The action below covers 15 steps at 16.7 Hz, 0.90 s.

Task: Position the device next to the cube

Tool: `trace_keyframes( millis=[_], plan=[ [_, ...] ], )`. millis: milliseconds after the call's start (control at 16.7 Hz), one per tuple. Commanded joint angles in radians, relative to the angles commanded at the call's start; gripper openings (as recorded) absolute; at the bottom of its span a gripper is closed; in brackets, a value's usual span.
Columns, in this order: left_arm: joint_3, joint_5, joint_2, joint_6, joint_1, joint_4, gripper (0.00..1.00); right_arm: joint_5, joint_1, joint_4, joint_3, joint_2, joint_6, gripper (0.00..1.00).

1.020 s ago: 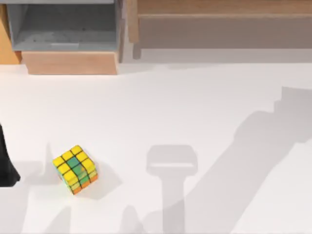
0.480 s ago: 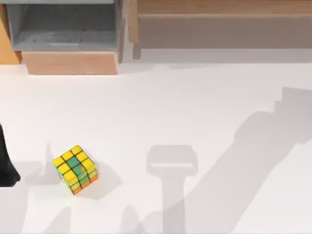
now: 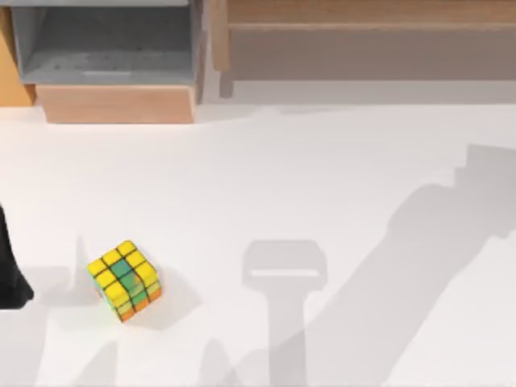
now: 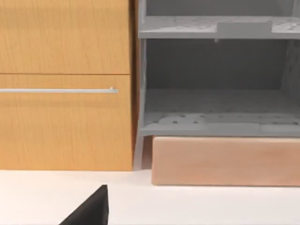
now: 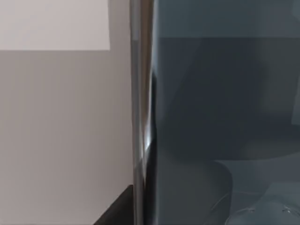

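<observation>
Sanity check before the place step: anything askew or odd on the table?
The cube sits flat on the white table but turned at an angle to the table's edges, near the top view's left. The phone fills the right wrist view up close, glossy face and silver rim intact. Nothing spilled or damaged.

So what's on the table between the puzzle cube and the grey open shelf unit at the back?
Nothing: in the top view, the white table is bare between the puzzle cube and the grey shelf unit, apart from shadows.
</observation>
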Motion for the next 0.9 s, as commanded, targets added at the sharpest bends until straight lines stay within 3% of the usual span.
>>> trace_keyframes(
  millis=[900],
  plan=[
    [0.0, 0.0, 0.0, 0.0, 0.0, 0.0, 1.0, 0.008, 0.003, -0.077, 0.044, -0.051, 0.0, 0.0]
  ],
)
